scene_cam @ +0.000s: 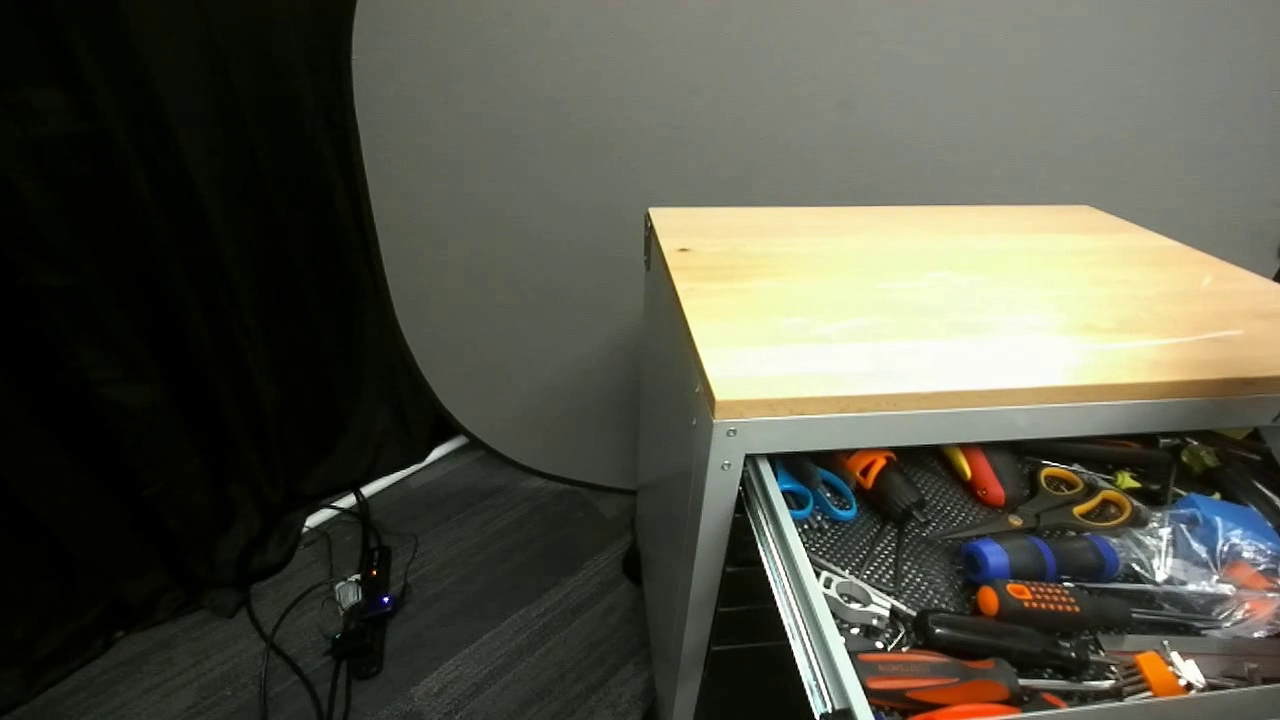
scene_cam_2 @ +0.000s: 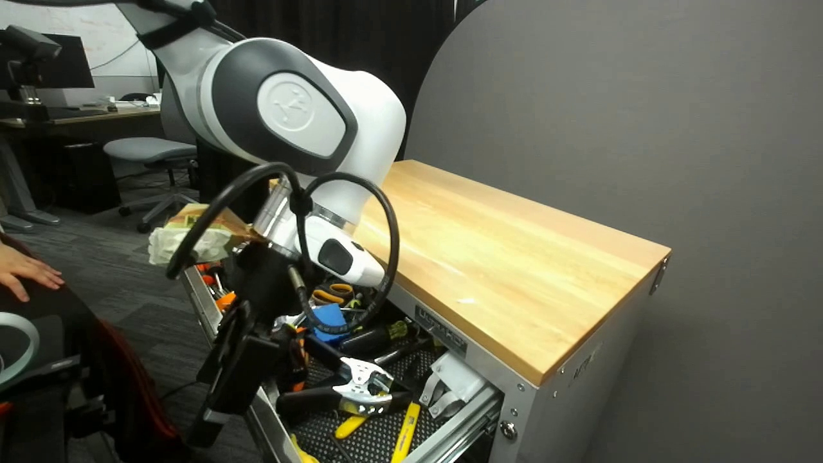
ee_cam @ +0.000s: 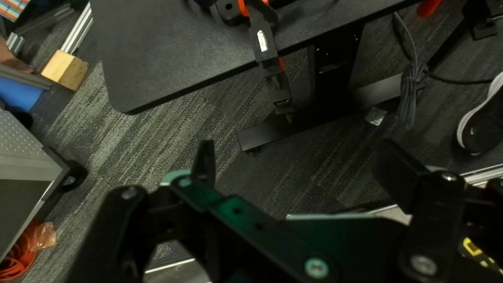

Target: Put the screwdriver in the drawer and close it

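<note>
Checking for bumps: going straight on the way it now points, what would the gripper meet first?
Most likely the carpet, or the table foot near that line: in the wrist view the open gripper points that way, but depth is unclear.

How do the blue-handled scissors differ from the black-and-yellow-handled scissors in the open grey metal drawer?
Colour: the blue-handled scissors have blue finger loops; the black-and-yellow-handled scissors have yellow-orange ones.
Blades: the blue pair's are out of sight; the black-and-yellow pair's show, pointing left in an exterior view.
Both lie in the open grey metal drawer.
</note>
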